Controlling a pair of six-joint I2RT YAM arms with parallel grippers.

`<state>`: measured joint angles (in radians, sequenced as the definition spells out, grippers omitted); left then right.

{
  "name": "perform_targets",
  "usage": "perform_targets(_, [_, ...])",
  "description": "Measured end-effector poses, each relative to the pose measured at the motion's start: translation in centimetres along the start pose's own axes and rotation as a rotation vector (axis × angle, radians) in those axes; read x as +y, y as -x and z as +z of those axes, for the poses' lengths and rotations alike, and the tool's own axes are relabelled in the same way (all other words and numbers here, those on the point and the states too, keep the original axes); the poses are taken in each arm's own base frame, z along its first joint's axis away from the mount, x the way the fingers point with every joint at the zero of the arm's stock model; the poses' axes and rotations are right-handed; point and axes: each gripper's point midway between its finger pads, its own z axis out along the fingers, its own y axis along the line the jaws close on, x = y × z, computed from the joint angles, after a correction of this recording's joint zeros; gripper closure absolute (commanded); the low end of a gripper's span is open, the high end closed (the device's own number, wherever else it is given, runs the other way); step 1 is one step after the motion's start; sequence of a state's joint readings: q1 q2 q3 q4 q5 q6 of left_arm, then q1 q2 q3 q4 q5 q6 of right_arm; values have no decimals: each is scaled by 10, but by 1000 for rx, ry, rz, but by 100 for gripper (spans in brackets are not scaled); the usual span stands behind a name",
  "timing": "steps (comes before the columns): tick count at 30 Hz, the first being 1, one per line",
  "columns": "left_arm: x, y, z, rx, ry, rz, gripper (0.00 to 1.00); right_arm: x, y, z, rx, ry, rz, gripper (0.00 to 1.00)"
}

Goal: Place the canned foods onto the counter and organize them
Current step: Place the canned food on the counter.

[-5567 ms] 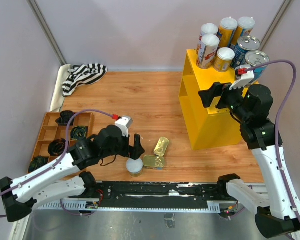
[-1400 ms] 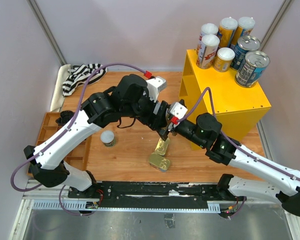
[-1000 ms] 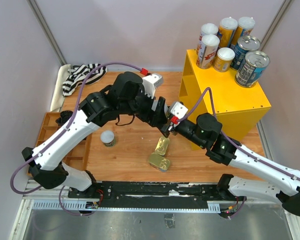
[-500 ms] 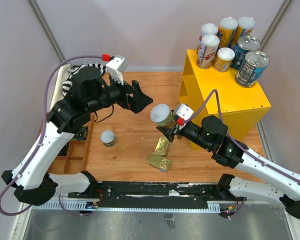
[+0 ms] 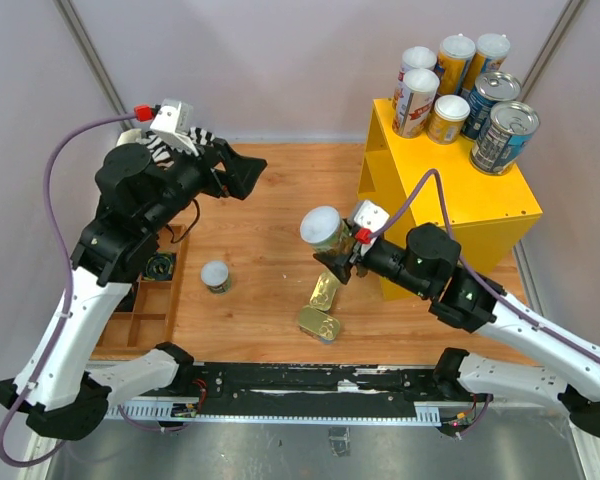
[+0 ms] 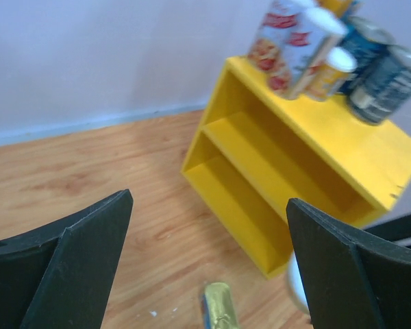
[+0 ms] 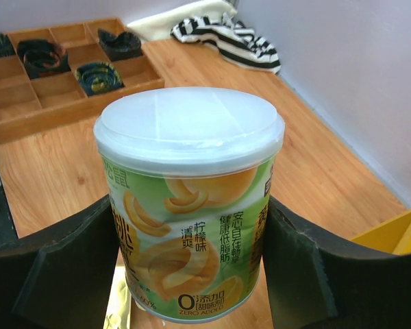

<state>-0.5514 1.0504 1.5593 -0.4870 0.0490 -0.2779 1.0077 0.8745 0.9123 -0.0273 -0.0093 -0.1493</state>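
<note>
A green can with a white lid (image 5: 321, 229) (image 7: 189, 199) hangs upright above the table, and my right gripper (image 5: 332, 248) (image 7: 190, 274) is shut on its sides. Below it two flat gold tins (image 5: 323, 291) (image 5: 320, 323) lie on the wood, and a small white-lidded can (image 5: 215, 276) stands to the left. The yellow counter (image 5: 450, 205) (image 6: 260, 171) at the right carries several cans (image 5: 458, 88) (image 6: 308, 48) on top; its two shelves are bare. My left gripper (image 5: 238, 172) (image 6: 209, 264) hovers open at the back left, holding nothing.
A brown wooden compartment tray (image 5: 92, 262) (image 7: 61, 103) with dark lumps lies along the left edge. A striped cloth (image 5: 140, 165) (image 7: 222, 38) sits in the back left corner. The arms' base rail (image 5: 320, 380) runs along the near edge.
My left gripper opened wide, let go of the green can and pulled away to the back left. The right gripper keeps the can in mid-air.
</note>
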Motion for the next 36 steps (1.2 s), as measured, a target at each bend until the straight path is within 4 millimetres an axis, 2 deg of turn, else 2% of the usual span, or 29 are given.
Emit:
perform_targets(3, [38,-23,9,26,96,-34,0,-12,29,-1,-20,-29,5,99])
perform_targets(6, [74,-50,16,64,183,-73,0,-34,61,-2,-60,-84,21,99])
perform_targets(9, [93,-82,19,117,226,-103,0,-71,87,-9,-84,-194,51,99])
perform_targets(12, [101,-116,22,180,227,-129,0,-108,100,-22,-87,-321,83,99])
perform_targets(16, [107,-149,23,238,223,-152,0,-152,91,-44,-53,-492,126,99])
perform_targets(20, [106,-162,25,254,200,-165,0,-185,64,-63,19,-629,176,99])
perform_targets(26, [103,-173,28,260,159,-172,0,-209,29,-81,81,-748,232,99])
perform_targets(32, [103,-190,31,288,136,-187,0,-215,23,-95,37,-810,260,99])
perform_targets(34, [103,-198,32,304,128,-196,0,-216,22,-98,12,-828,267,92])
perform_targets(36, [104,-206,34,323,124,-205,0,-219,19,-101,-16,-851,277,61])
